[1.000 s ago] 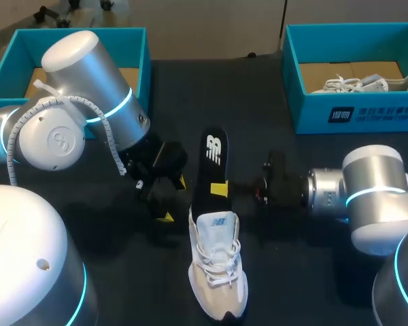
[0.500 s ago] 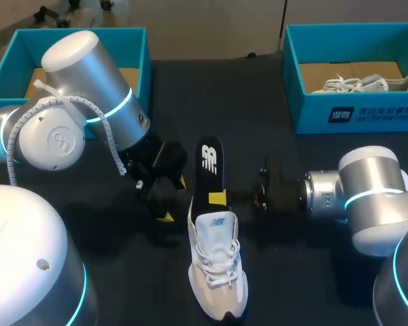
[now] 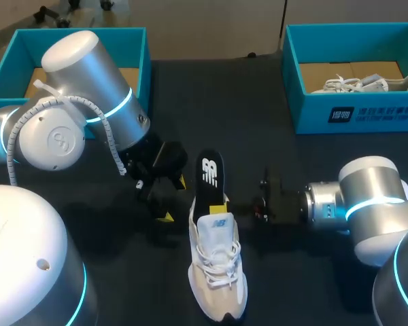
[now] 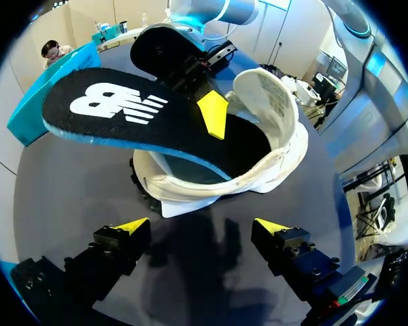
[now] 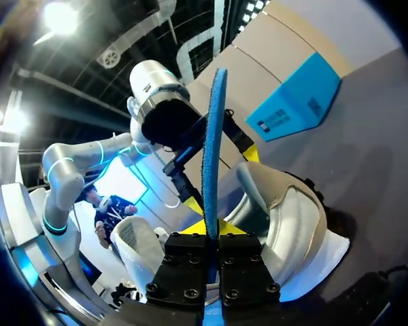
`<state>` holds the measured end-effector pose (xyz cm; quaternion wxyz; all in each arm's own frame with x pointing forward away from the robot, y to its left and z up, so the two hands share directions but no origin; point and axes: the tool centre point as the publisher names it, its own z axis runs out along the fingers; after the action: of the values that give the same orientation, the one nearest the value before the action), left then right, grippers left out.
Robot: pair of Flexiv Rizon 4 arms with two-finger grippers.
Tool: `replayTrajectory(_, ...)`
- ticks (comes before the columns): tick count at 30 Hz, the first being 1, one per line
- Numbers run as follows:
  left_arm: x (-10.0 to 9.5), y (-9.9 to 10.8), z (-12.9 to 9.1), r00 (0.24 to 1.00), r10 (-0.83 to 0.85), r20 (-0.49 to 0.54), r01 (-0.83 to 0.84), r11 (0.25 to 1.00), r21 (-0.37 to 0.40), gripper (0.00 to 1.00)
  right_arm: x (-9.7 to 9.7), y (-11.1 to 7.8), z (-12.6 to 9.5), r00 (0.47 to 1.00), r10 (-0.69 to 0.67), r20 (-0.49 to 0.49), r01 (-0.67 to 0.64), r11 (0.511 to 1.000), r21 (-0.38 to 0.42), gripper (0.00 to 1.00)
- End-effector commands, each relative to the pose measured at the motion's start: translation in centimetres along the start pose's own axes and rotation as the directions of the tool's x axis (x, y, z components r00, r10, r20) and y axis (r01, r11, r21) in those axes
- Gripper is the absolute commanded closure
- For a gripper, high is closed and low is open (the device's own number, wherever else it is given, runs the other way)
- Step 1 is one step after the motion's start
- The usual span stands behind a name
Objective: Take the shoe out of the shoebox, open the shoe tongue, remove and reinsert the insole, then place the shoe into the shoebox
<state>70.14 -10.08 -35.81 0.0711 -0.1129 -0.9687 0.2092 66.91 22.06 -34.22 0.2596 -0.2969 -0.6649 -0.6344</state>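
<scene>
The white shoe (image 3: pixel 217 272) lay on the table (image 3: pixel 292 163). The right claw (image 3: pixel 219 206) pinched the black insole (image 3: pixel 209 178), which slanted out of the shoe's opening. The left claw (image 3: pixel 174 200) stood spread beside the shoe's heel.

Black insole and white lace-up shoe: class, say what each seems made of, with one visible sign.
The black insole looks like foam under matte fabric: rough blue spongy edge. The white lace-up shoe seems mesh textile with smoother synthetic panels, woven laces.

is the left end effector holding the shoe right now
No, the left end effector is open, with its two yellow tips standing apart short of the heel of the shoe and touching nothing.
</scene>
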Motion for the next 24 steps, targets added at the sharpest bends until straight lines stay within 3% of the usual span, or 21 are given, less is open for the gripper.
replayTrajectory(1, 0.1, 0.0, 0.0, 1.0, 0.0, 0.003, 0.0, 1.0, -0.002, 0.0, 0.1, -0.3, 0.1, 1.0, -0.016, 0.004, 0.016, 1.0, -0.02, 0.73)
replayTrajectory(2, 0.1, 0.0, 0.0, 1.0, 0.0, 0.003, 0.0, 1.0, -0.002, 0.0, 0.2, -0.1, 0.1, 1.0, -0.024, 0.002, 0.024, 0.999, -0.023, 0.66)
replayTrajectory(3, 0.1, 0.0, 0.0, 1.0, 0.0, 0.003, 0.0, 1.0, -0.002, 0.0, 0.2, 0.0, 0.1, 1.0, -0.029, 0.002, 0.03, 0.999, -0.025, 0.66)
replayTrajectory(14, 0.1, 0.0, 0.0, 1.0, 0.0, 0.003, 0.0, 1.0, -0.002, 0.0, 0.7, 2.4, 0.5, 0.996, -0.09, 0.016, 0.091, 0.995, -0.048, 0.72)
replayTrajectory(24, 0.1, 0.0, 0.0, 1.0, 0.0, 0.003, 0.0, 1.0, -0.002, 0.0, 0.8, 3.9, 0.4, 0.992, -0.114, 0.046, 0.119, 0.987, -0.104, 0.84)
